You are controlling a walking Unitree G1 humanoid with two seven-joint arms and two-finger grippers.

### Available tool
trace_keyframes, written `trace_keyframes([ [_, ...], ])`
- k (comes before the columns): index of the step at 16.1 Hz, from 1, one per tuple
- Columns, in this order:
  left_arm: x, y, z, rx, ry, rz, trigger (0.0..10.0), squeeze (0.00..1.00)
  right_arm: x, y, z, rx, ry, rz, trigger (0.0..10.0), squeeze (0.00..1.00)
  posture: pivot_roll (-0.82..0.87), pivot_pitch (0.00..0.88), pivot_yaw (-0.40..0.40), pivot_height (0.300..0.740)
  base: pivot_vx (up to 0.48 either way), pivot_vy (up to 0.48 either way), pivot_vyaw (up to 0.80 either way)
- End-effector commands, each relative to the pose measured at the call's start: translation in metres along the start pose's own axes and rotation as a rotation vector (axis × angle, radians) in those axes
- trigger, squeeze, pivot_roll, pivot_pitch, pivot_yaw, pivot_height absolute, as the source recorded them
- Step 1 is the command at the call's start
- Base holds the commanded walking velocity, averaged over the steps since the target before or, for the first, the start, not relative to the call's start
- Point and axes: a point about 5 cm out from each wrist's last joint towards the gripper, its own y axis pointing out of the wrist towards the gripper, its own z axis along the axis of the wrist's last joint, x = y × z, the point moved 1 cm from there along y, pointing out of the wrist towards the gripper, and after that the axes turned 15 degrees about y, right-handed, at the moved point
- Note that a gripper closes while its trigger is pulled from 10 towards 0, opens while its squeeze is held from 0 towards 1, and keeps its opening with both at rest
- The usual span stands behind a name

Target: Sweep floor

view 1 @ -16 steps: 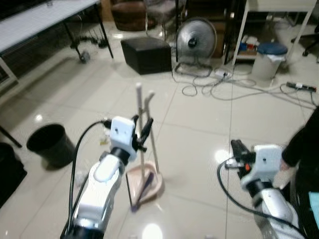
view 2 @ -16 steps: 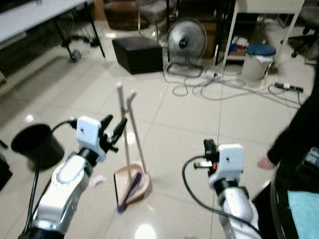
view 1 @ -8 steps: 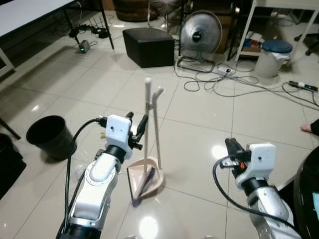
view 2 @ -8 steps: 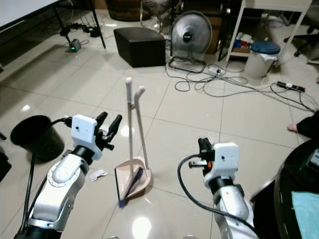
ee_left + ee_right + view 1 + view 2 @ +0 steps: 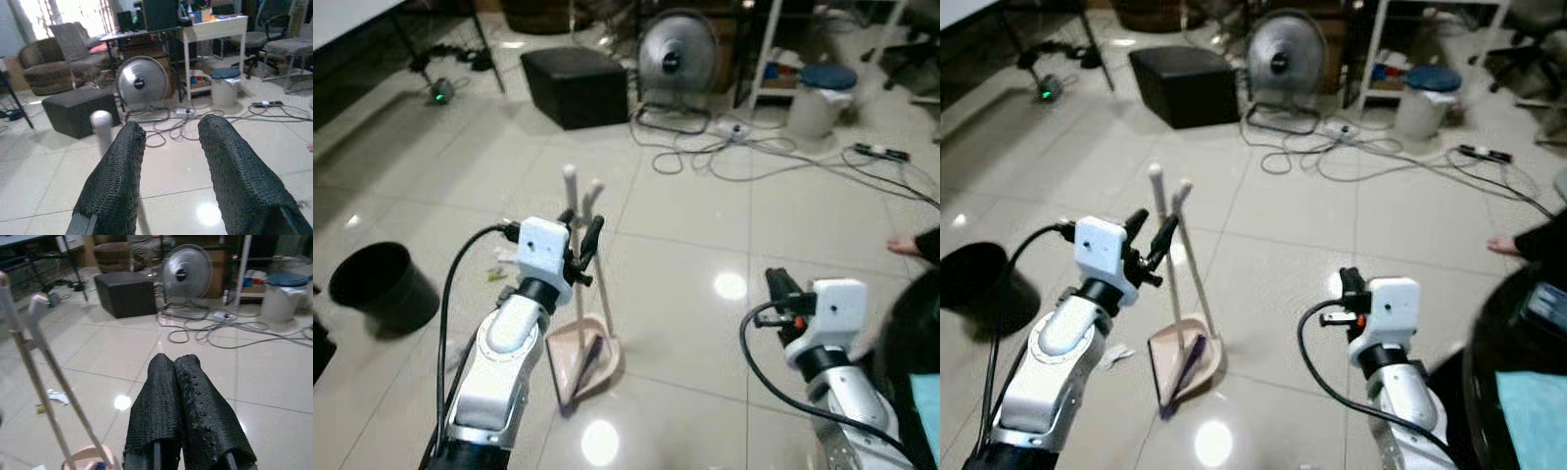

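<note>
A broom and a long-handled dustpan stand upright together on the tiled floor. The two pale handles (image 5: 576, 191) rise from the pink dustpan (image 5: 584, 352), and the purple brush head lies in the pan. My left gripper (image 5: 583, 223) is open, held at the height of the upper handles and close in front of them. In the left wrist view the fingers (image 5: 117, 166) are spread, and a handle's rounded top (image 5: 101, 121) shows just beyond one of them. My right gripper (image 5: 771, 279) is shut on nothing, low to the right of the dustpan.
A black bin (image 5: 370, 284) stands at the left. Paper scraps (image 5: 499, 259) lie near the broom. Farther off are a black box (image 5: 573, 86), a fan (image 5: 671, 54), loose cables (image 5: 734, 162) and a white bin (image 5: 818, 98). A person's foot (image 5: 904, 245) is at the right.
The camera has shifted. My left gripper now sits closer to the broom and dustpan handles, still open. The right gripper stays shut.
</note>
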Motion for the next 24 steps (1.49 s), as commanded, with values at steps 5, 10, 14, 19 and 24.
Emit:
trace_keyframes([
  [5, -0.011, -0.004, 0.009, 0.023, 0.024, 0.045, 10.0, 0.00, -0.001, -0.003, 0.000, -0.004, 0.008, 0.018, 10.0, 0.00, -0.13, 0.059, 0.092, 0.740, 0.254, 0.000, 0.00],
  [10, -0.011, -0.003, 0.009, 0.020, -0.004, 0.051, 10.0, 0.00, -0.002, -0.007, 0.001, 0.006, -0.003, 0.031, 10.0, 0.00, -0.15, 0.068, 0.105, 0.740, 0.262, 0.000, 0.00],
  [14, -0.005, 0.005, 0.012, 0.037, -0.022, 0.031, 10.0, 0.00, -0.002, -0.008, 0.005, 0.022, -0.026, 0.042, 10.0, 0.00, -0.17, 0.067, 0.122, 0.740, 0.339, 0.000, 0.00],
  [19, -0.001, 0.011, 0.014, 0.052, -0.028, 0.002, 10.0, 0.00, 0.000, -0.014, 0.003, 0.021, -0.025, 0.021, 10.0, 0.00, -0.18, 0.077, 0.147, 0.740, 0.393, 0.000, 0.00],
  [24, 0.008, 0.014, 0.013, 0.059, -0.072, -0.029, 10.0, 0.00, 0.003, -0.026, 0.000, 0.009, -0.033, -0.009, 10.0, 0.00, -0.22, 0.076, 0.165, 0.740, 0.140, 0.000, 0.00],
])
